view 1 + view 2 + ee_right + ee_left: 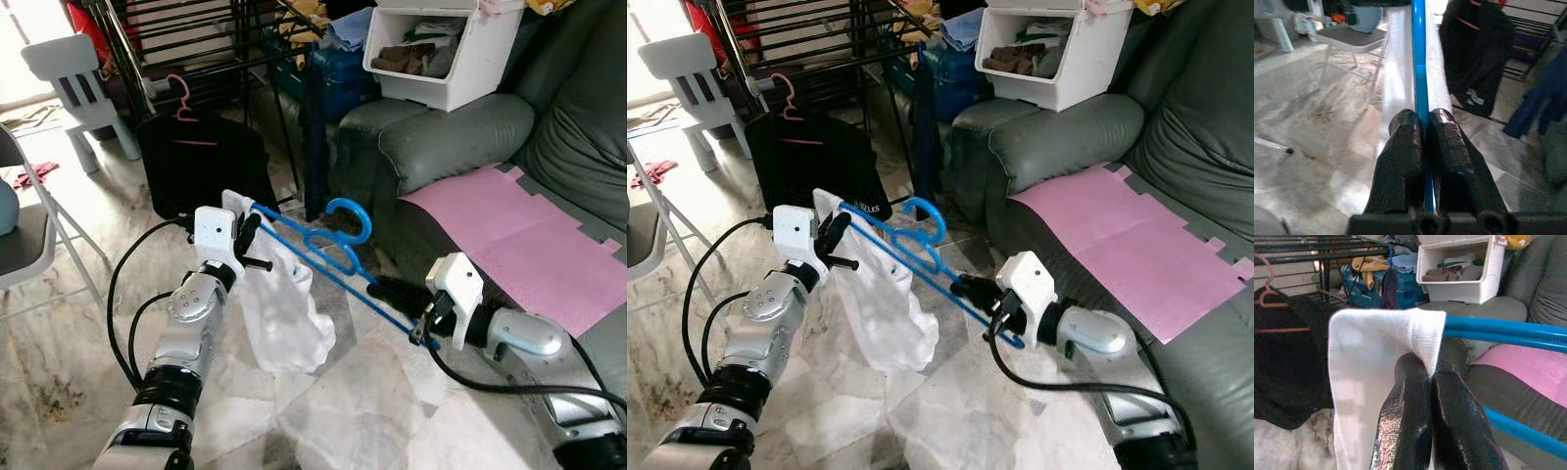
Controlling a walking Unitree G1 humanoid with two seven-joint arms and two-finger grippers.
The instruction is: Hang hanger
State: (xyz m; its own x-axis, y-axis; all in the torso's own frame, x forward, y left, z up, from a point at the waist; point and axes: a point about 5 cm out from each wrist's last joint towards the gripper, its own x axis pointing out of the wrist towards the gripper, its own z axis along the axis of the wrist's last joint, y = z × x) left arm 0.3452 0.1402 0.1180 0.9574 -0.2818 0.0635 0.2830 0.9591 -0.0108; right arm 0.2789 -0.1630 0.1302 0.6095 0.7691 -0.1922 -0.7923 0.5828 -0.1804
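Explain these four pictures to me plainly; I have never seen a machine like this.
This is a walking humanoid robot with two silver arms, each ending in a two-fingered black gripper. The two wide pictures come from cameras in its head, looking down at a marble floor beside a grey sofa. The other two come from a camera on each wrist, looking along the fingers. The left gripper is shut on a white cloth draped on a blue hanger. The right gripper is shut on the hanger's far end. Behind stands a black rack with a black garment on a pink hanger.
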